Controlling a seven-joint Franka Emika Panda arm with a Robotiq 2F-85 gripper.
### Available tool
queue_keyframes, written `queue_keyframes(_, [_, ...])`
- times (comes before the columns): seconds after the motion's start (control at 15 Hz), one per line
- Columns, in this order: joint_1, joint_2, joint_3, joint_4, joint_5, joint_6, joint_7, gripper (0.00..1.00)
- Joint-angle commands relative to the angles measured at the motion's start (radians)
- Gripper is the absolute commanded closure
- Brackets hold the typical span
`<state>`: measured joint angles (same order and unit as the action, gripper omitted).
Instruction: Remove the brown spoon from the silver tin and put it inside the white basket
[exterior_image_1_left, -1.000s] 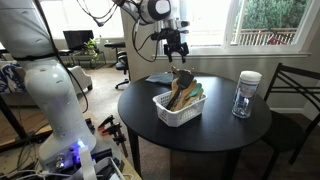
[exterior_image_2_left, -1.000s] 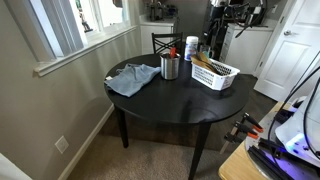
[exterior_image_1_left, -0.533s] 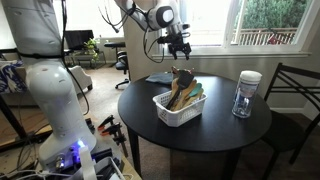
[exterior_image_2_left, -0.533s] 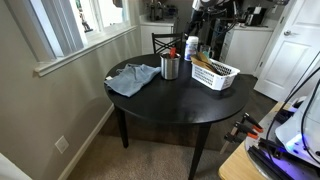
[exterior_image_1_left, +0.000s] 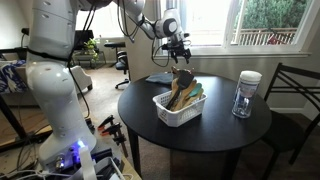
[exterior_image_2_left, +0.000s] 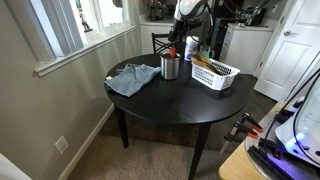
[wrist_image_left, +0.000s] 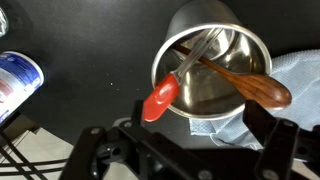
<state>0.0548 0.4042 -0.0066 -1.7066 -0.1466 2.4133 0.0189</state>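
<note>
Since a second ago, the arm has swung across from the white basket (exterior_image_2_left: 214, 73), and the gripper (exterior_image_1_left: 178, 50) now hangs over the silver tin (wrist_image_left: 238, 42). In the wrist view its fingers stand wide apart with nothing between them. The brown spoon (wrist_image_left: 258, 89) is in the tin, its rounded bowl leaning out over the rim beside a red utensil (wrist_image_left: 160, 98). Tin and basket stand near each other on the table (exterior_image_2_left: 160, 102), with a blue cloth (wrist_image_left: 296, 68) against the tin.
</note>
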Motion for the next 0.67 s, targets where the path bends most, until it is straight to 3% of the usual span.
queue_keyframes(0.0, [0.024, 0.051, 0.014, 0.075, -0.007, -0.015, -0.011, 0.0])
queue_keyframes(0.6, [0.078, 0.127, 0.028, 0.159, -0.004, -0.051, 0.016, 0.0])
